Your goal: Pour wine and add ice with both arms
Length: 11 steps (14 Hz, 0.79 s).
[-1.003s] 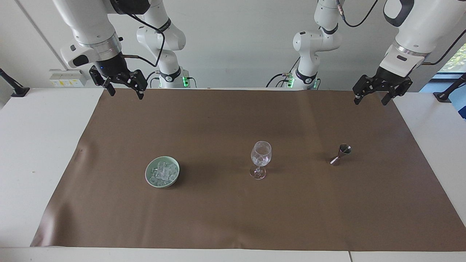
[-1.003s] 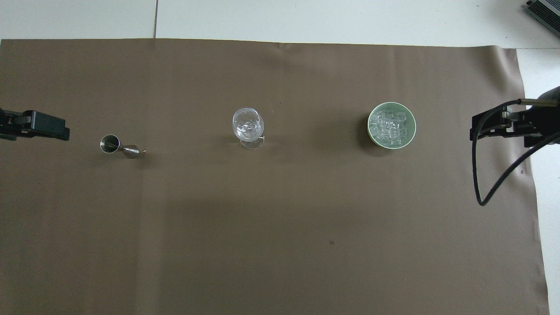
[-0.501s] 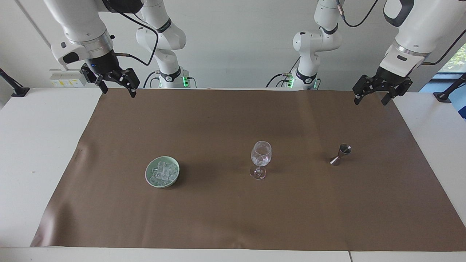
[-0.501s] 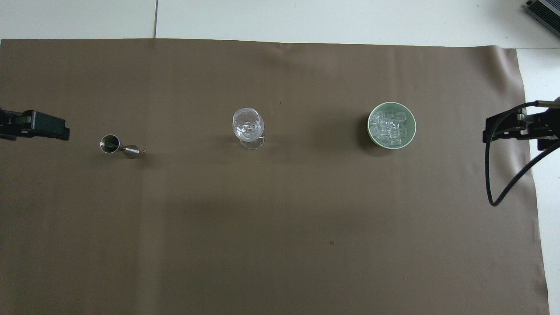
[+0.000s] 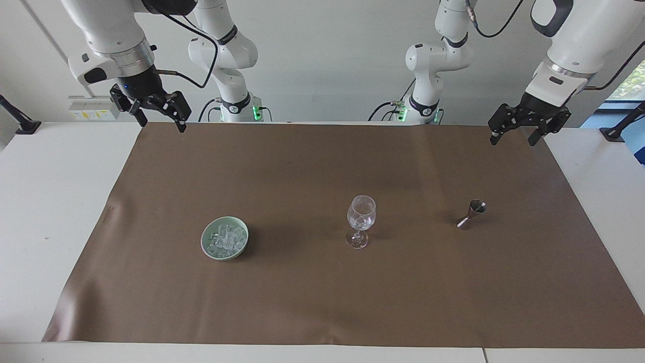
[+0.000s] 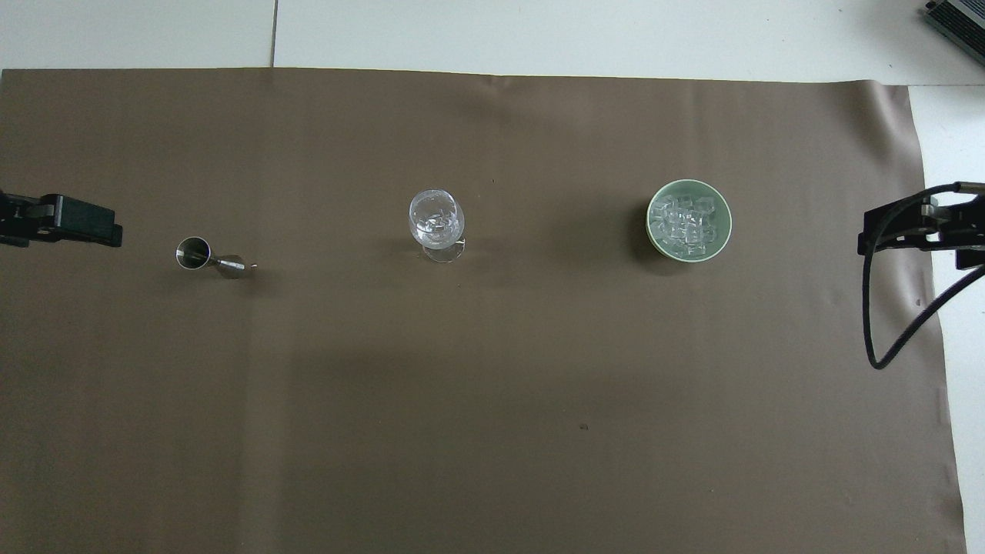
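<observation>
The wine's vessel, a small dark steel jigger (image 5: 471, 214) (image 6: 208, 258), stands on the brown mat toward the left arm's end. A clear stemmed glass (image 5: 361, 219) (image 6: 436, 219) stands mid-mat, with glassy glints inside its bowl. The ice (image 5: 226, 238) (image 6: 687, 221) is heaped in a pale green bowl (image 5: 203, 241) (image 6: 651, 221) toward the right arm's end. My left gripper (image 5: 512, 141) (image 6: 58, 219) hangs open and empty above the mat's left-arm end. My right gripper (image 5: 162, 125) (image 6: 908, 227) hangs open and empty above the mat's right-arm end.
The brown mat (image 5: 322, 302) covers most of the white table (image 5: 55, 201). A black cable (image 6: 885, 323) loops down from the right wrist. A grey box (image 6: 958, 23) sits at the table's corner farthest from the robots, at the right arm's end.
The right gripper has risen and drawn back toward the right arm's end of the table, away from the bowl. The left gripper, glass, jigger and bowl have not moved.
</observation>
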Available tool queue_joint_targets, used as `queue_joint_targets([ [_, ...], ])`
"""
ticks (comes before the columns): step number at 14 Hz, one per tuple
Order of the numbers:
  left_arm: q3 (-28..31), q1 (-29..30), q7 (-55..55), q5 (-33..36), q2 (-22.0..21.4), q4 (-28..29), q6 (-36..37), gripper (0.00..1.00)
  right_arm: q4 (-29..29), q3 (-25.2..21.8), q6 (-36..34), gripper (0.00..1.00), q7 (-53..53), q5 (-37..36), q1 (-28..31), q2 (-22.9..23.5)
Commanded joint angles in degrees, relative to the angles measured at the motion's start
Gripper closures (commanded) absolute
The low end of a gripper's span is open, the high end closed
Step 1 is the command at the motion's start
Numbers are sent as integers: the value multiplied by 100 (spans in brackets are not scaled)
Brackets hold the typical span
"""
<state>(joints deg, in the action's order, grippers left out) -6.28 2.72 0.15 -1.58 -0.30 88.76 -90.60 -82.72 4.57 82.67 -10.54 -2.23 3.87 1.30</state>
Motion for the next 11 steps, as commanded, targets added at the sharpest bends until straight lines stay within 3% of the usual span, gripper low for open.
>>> queue_joint_targets([
  [1,-13,44,64,26,-129,142,-63,0,-192,-62,-136,0,140,21,-36,-182],
  [11,-13,53,64,26,-129,142,-63,0,-376,-229,-875,0,641,21,-62,-437],
])
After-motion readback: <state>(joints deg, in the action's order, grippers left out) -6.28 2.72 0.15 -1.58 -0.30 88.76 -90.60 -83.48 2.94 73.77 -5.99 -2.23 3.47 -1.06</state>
